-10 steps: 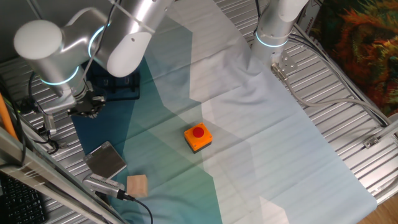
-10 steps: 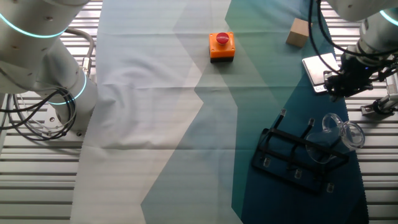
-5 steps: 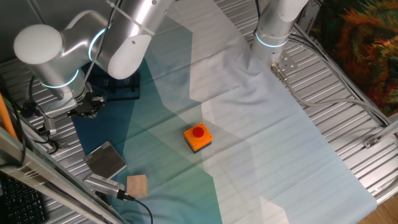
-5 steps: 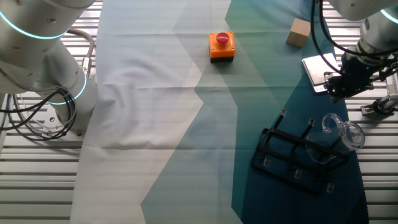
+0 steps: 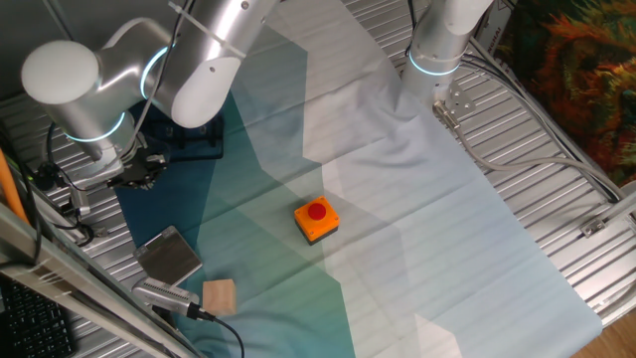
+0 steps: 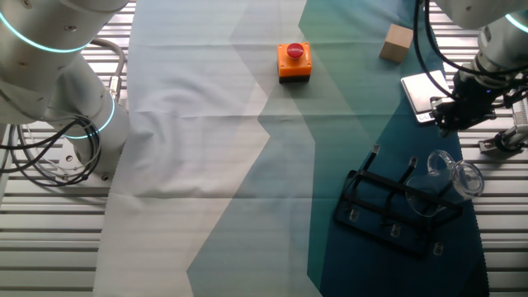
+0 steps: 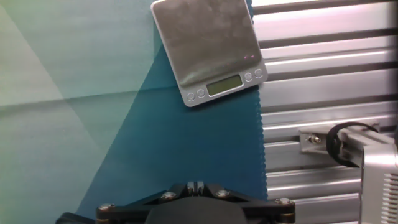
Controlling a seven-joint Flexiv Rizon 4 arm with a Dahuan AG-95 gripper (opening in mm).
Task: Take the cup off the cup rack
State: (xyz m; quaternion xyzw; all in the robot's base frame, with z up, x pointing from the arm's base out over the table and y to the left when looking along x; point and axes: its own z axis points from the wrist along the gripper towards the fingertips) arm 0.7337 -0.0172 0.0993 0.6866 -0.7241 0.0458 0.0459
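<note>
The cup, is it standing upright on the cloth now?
No, the cup lies tilted at the end of the cup rack, its open mouth facing sideways.

2 high fixed views from opposite sides sharing orange button box, close hand view downward

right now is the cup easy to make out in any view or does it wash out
Other fixed view: the cup is clear, showing only as pale rim outlines against the dark cloth beside the rack, sharp enough but faint. One fixed view: the arm hides it. Hand view: no cup in frame; the scale is sharp, and the gripper body at the bottom edge is dark and shadowed.
</note>
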